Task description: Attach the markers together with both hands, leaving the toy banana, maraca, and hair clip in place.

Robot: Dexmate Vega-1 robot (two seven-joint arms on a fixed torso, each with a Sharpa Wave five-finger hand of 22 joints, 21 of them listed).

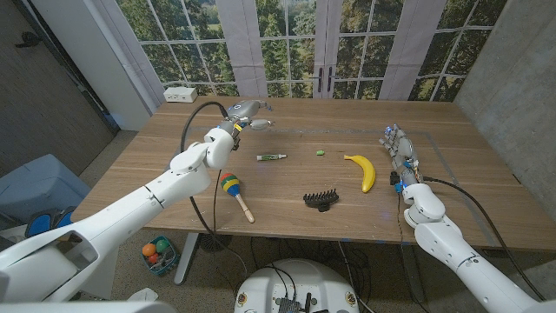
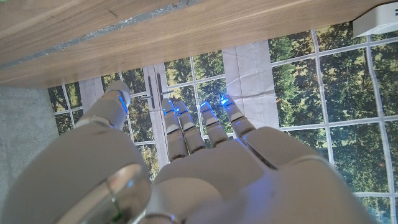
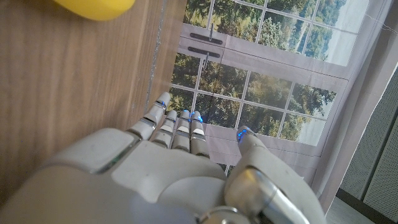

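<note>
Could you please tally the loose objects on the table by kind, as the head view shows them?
Marker: 1
Small green piece, perhaps a marker or cap, too small to tell: 1
Toy banana: 1
Maraca: 1
Hair clip: 1
Total: 5

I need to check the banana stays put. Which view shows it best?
The head view: the whole banana lies on the table, near the right hand. The right wrist view catches just its yellow end. The left wrist view faces the window.
</note>
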